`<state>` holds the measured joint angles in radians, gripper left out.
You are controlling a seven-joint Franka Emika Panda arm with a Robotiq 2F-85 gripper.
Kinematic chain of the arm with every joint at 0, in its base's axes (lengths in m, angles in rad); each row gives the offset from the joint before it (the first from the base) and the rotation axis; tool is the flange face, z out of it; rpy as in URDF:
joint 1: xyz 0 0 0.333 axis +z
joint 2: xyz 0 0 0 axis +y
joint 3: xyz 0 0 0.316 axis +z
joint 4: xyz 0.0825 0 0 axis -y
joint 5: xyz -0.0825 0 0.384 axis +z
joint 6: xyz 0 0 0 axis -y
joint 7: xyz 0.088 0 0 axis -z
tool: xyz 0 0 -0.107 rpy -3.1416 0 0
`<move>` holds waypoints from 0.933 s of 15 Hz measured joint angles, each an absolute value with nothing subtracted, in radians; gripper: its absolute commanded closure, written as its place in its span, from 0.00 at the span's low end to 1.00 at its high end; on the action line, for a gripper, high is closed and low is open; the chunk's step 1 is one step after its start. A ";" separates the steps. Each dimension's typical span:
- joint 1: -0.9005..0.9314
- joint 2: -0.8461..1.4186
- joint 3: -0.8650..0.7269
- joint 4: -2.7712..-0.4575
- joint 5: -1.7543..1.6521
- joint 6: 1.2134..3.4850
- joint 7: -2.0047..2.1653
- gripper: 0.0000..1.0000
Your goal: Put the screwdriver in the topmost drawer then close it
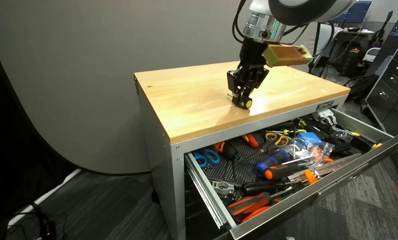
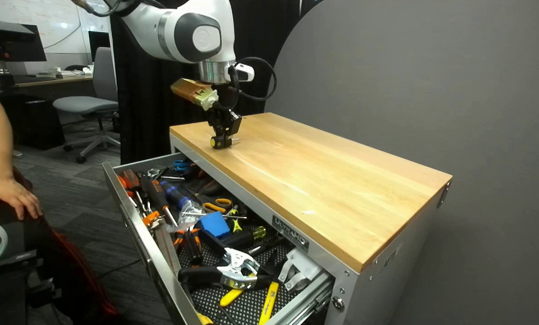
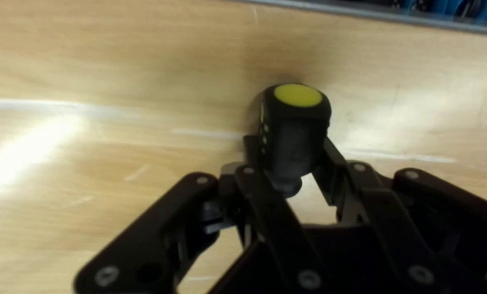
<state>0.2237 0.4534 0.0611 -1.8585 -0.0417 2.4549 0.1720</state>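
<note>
The screwdriver is a stubby black tool with a yellow end cap; it shows in both exterior views [image 1: 244,101] [image 2: 218,142] and in the wrist view [image 3: 296,118]. My gripper [image 1: 241,96] is shut on its handle, one finger on each side, and also shows in the wrist view [image 3: 289,153]. The screwdriver lies roughly level, its short metal shaft pointing away from the drawer. It is at or just above the wooden top; I cannot tell whether it touches. The topmost drawer [image 1: 275,210] is pulled wide open in both exterior views [image 2: 134,219].
The wooden cabinet top [image 1: 185,100] lies under my gripper. The drawer holds many tools, including blue scissors [image 1: 207,157], a blue block [image 2: 215,224] and a spring clamp [image 2: 237,268]. A person's arm [image 2: 0,149] is beside the drawer front.
</note>
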 measured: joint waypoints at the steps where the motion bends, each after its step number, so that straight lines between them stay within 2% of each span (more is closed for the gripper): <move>1: 0.221 0.426 0.056 -1.894 -0.042 2.439 0.172 0.88; 14: 0.150 0.177 0.039 -2.277 -0.032 2.435 0.181 0.88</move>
<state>0.1499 0.1768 0.0391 -2.2768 -0.0318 2.4351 0.1805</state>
